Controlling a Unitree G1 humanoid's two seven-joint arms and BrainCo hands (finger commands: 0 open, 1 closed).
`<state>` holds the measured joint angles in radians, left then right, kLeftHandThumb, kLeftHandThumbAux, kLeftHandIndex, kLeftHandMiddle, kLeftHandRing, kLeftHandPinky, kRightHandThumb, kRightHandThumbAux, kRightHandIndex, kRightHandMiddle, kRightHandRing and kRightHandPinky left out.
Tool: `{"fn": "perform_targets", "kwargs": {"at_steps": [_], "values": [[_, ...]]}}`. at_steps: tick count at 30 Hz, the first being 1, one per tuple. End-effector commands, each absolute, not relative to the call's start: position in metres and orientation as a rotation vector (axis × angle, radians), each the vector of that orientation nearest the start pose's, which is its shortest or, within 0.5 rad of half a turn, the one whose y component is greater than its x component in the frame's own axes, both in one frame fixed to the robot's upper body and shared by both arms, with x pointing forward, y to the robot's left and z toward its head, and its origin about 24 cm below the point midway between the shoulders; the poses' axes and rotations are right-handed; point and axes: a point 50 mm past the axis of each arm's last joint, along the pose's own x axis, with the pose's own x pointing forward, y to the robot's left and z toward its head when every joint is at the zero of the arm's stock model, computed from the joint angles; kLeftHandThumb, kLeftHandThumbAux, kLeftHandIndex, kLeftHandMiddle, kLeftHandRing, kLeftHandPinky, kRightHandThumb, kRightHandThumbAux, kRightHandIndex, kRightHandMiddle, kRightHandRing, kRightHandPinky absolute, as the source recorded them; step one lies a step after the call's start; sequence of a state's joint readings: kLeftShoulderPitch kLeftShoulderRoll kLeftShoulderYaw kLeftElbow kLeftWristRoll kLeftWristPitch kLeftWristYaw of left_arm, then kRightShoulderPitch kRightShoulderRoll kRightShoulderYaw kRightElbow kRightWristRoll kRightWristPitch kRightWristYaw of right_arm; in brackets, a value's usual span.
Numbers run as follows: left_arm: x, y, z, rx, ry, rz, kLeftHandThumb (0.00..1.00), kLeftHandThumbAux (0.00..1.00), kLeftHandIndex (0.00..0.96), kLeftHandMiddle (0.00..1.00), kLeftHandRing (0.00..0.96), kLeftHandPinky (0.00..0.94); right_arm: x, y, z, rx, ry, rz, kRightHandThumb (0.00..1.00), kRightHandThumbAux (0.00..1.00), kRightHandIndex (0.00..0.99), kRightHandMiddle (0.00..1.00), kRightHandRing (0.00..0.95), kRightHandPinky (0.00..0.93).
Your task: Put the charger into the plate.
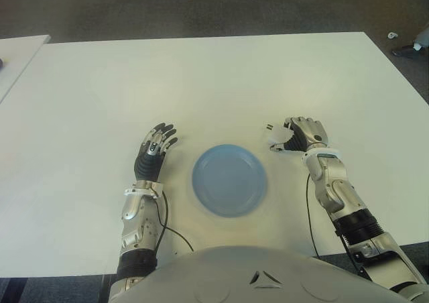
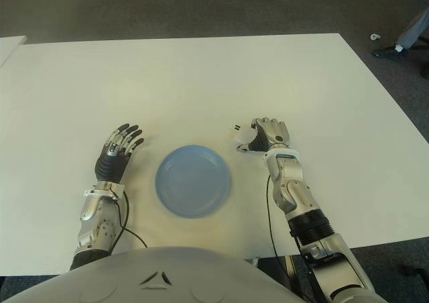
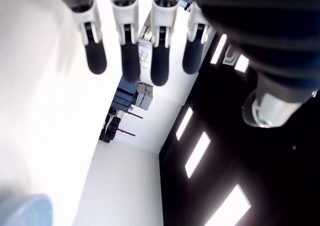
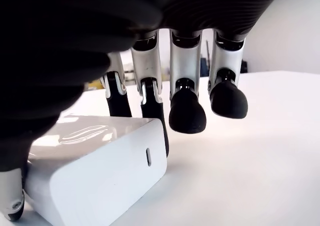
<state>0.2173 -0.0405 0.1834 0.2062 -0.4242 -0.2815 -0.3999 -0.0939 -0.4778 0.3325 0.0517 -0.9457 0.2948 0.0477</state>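
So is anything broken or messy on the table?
No, nothing stands out. The white charger is whole, between the right hand's thumb and fingers, the blue plate is flat and unbroken, and the left hand shows left of it.

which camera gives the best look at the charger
The right wrist view: the white charger shows large at its lower left, between the right hand's thumb and fingers. Both eye views show it small beside the hand; the left wrist view misses it.
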Motion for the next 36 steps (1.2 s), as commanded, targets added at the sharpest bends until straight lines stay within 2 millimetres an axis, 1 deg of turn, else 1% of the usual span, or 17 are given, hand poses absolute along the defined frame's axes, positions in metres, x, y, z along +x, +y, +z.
{"fn": "perform_targets", "kwargs": {"at_steps": [1, 8, 16, 18, 20, 23, 26, 32, 36], "values": [[0.185, 0.189, -0.026, -0.44, 0.023, -0.006, 0.003, 0.503, 0.229, 0.246, 0.228, 0.219, 0.258, -0.19, 0.025, -1.437, 0.189, 0.195, 0.853, 0.676, 0.399, 0.53, 0.818, 0.811], [0.185, 0.189, -0.027, -0.44, 0.025, -0.009, 0.008, 0.5, 0.232, 0.251, 0.229, 0.219, 0.259, -0.188, 0.031, -1.422, 0.14, 0.192, 0.853, 0.677, 0.399, 0.528, 0.815, 0.787], [0.185, 0.188, -0.027, -0.427, 0.025, -0.009, 0.004, 0.501, 0.231, 0.25, 0.229, 0.219, 0.265, -0.183, 0.047, -1.395, 0.074, 0.18, 0.853, 0.677, 0.399, 0.528, 0.814, 0.784], [0.186, 0.187, -0.027, -0.426, 0.022, -0.01, 0.003, 0.501, 0.233, 0.25, 0.228, 0.22, 0.268, -0.179, 0.06, -1.383, 0.031, 0.17, 0.853, 0.677, 0.398, 0.528, 0.817, 0.796], [0.186, 0.187, -0.027, -0.426, 0.021, -0.01, 0.003, 0.502, 0.233, 0.251, 0.228, 0.222, 0.269, -0.178, 0.065, -1.379, 0.015, 0.167, 0.853, 0.677, 0.398, 0.528, 0.82, 0.804], [0.186, 0.186, -0.028, -0.432, 0.02, -0.012, 0.003, 0.502, 0.237, 0.256, 0.231, 0.227, 0.272, -0.174, 0.082, -1.356, -0.046, 0.143, 0.854, 0.677, 0.399, 0.528, 0.824, 0.807], [0.186, 0.186, -0.028, -0.434, 0.019, -0.012, 0.003, 0.5, 0.24, 0.261, 0.235, 0.23, 0.274, -0.172, 0.091, -1.344, -0.074, 0.135, 0.854, 0.677, 0.399, 0.529, 0.827, 0.807], [0.187, 0.185, -0.028, -0.428, 0.019, -0.01, 0.003, 0.492, 0.238, 0.269, 0.246, 0.242, 0.277, -0.16, 0.132, -1.319, -0.222, 0.1, 0.855, 0.676, 0.4, 0.533, 0.84, 0.829], [0.187, 0.185, -0.029, -0.425, 0.021, -0.008, 0.005, 0.489, 0.236, 0.27, 0.249, 0.241, 0.276, -0.153, 0.149, -1.318, -0.295, 0.087, 0.855, 0.676, 0.4, 0.534, 0.846, 0.835]]}}
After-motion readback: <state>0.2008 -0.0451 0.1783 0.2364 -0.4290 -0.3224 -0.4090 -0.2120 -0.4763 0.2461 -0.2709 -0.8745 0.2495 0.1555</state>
